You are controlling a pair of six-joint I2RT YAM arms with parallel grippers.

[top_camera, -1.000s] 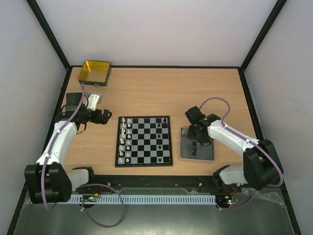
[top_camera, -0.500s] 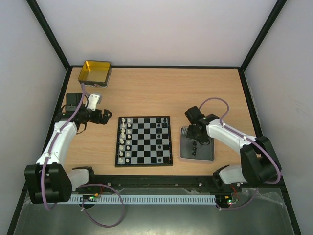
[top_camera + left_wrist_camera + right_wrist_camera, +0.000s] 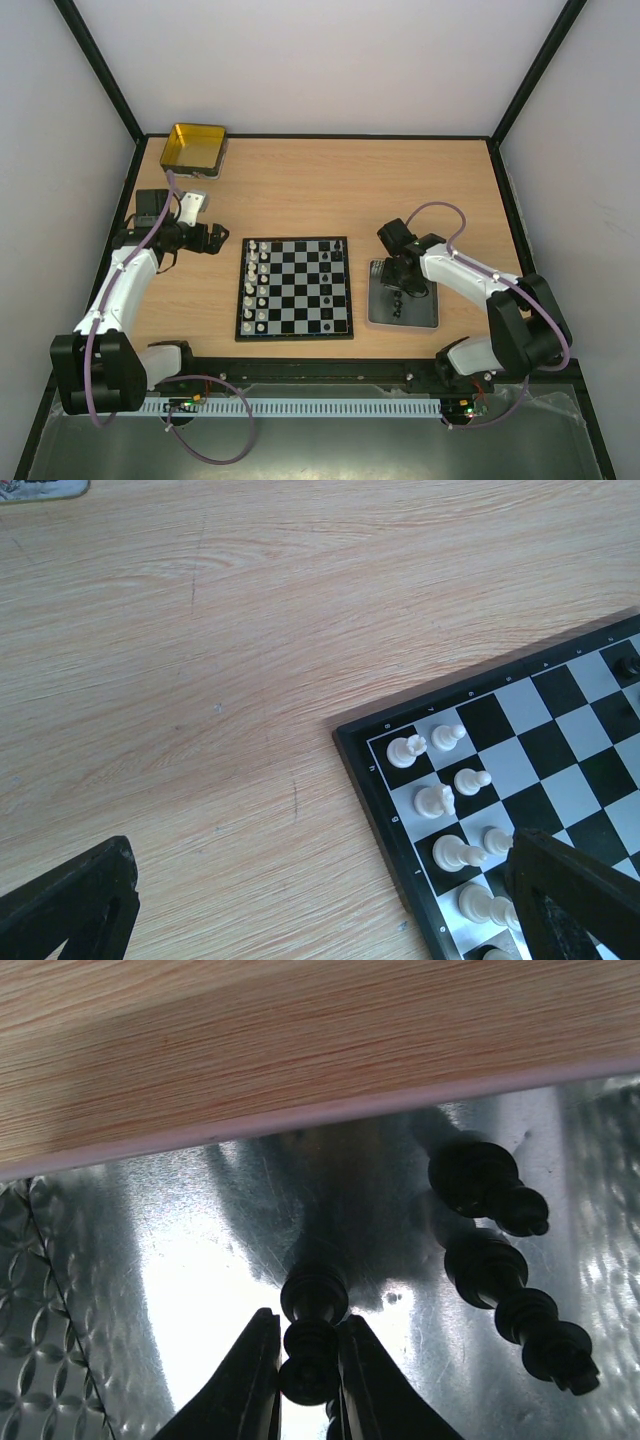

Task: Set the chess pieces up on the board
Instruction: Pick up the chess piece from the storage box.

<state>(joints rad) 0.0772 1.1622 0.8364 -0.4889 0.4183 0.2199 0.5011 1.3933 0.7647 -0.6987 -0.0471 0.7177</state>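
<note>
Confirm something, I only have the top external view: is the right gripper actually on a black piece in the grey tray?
Observer: Yes. The right wrist view shows the right gripper closed on one black piece over the tray.
Operator: Anything crowding it?
Observer: Other black pieces stand upright nearby, clear of the fingers.
Operator: And the other arm?
Observer: Its wrist view shows the left gripper open over the table, beside the board corner holding white pieces.
</note>
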